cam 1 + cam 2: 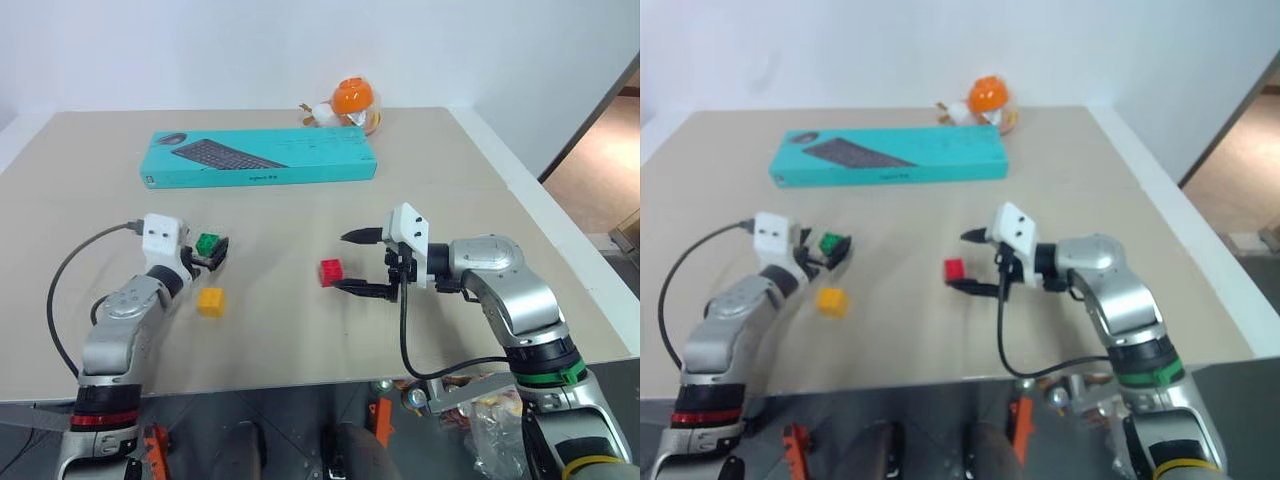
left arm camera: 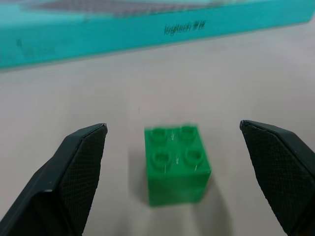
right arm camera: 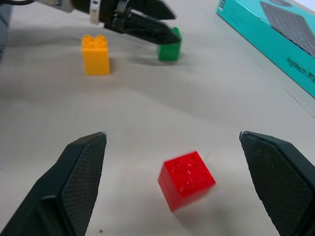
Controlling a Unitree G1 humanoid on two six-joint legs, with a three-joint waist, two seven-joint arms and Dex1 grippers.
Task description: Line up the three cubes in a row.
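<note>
On the tan table [image 1: 450, 160] the green cube [image 1: 208, 243] sits upright at the left, between the two black fingers of my open left gripper [image 1: 212, 251]. The left wrist view has this cube [image 2: 177, 164] apart from both fingers [image 2: 81, 167]. The yellow-orange cube [image 1: 211, 301] stands just nearer the front edge. Near the middle lies the red cube [image 1: 331, 272], slightly skewed, just off the tips of my open right gripper [image 1: 342, 262], which points left. In the right wrist view the red cube [image 3: 187, 179] lies between the spread fingers, untouched.
A long teal keyboard box [image 1: 260, 157] lies across the back of the table, with an orange-and-white round toy [image 1: 350, 103] behind its right end. The table's front edge [image 1: 300, 382] runs close below the cubes, and its right edge [image 1: 560, 240] is beyond my right arm.
</note>
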